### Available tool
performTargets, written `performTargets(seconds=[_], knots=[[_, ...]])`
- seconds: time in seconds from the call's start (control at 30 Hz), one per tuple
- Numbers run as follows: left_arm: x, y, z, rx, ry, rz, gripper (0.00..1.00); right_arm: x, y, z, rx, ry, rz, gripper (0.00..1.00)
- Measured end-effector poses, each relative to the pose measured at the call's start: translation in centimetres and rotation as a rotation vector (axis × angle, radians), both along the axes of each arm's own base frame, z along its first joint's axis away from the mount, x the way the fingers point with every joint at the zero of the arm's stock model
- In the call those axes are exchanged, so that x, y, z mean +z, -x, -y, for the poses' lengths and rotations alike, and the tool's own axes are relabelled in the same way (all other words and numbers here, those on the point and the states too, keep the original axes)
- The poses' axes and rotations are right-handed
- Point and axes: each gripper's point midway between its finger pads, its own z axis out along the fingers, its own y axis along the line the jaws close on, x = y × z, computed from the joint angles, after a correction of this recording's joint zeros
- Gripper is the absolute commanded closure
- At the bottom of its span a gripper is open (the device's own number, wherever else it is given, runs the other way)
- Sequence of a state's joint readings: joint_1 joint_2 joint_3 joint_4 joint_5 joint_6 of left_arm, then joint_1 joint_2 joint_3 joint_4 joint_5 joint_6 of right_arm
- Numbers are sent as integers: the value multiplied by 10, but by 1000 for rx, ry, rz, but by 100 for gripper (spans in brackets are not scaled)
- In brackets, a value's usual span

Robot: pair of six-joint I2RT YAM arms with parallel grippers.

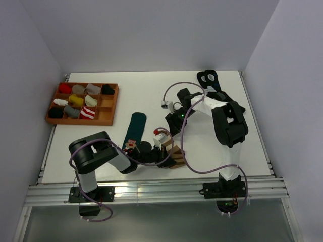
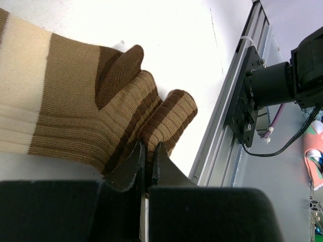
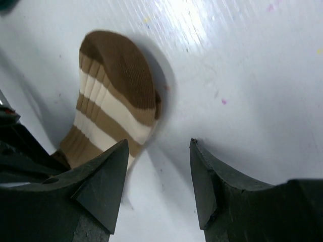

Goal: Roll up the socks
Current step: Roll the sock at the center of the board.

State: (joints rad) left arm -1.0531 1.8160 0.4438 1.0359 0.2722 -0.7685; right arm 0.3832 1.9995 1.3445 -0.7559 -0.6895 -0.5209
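The brown sock [image 2: 75,101] with cream stripes lies flat on the white table, its cuff end partly folded into a short roll [image 2: 169,118]. My left gripper [image 2: 149,146] is shut on the sock's edge beside that roll, with knit pinched between the jaws. From above the sock [image 1: 174,153] lies near the table's front edge with the left gripper [image 1: 162,156] on it. My right gripper [image 3: 159,146] is open and empty, hovering just above the table beside the sock's toe end [image 3: 116,91]. From above the right gripper [image 1: 169,127] is behind the sock. The dark green sock [image 1: 135,128] lies to the left.
A wooden tray [image 1: 108,118] with several rolled socks sits at the back left. A black sock with blue-and-white marks [image 1: 209,78] lies at the back right. The table's metal front rail [image 2: 227,126] runs close to the left gripper.
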Motion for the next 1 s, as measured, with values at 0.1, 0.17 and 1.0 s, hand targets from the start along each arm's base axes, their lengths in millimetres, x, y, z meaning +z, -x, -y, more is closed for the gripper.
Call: performTargets(seconds=[0.1, 0.17, 1.0], knots=[[0, 1, 0, -4, 0, -2, 100, 0, -2, -9, 16, 19, 21, 39], [0, 2, 1, -10, 0, -4, 100, 0, 0, -16, 25, 41, 32, 39], [-1, 13, 7, -61, -11, -113, 100, -10, -11, -15, -35, 168, 97, 81]])
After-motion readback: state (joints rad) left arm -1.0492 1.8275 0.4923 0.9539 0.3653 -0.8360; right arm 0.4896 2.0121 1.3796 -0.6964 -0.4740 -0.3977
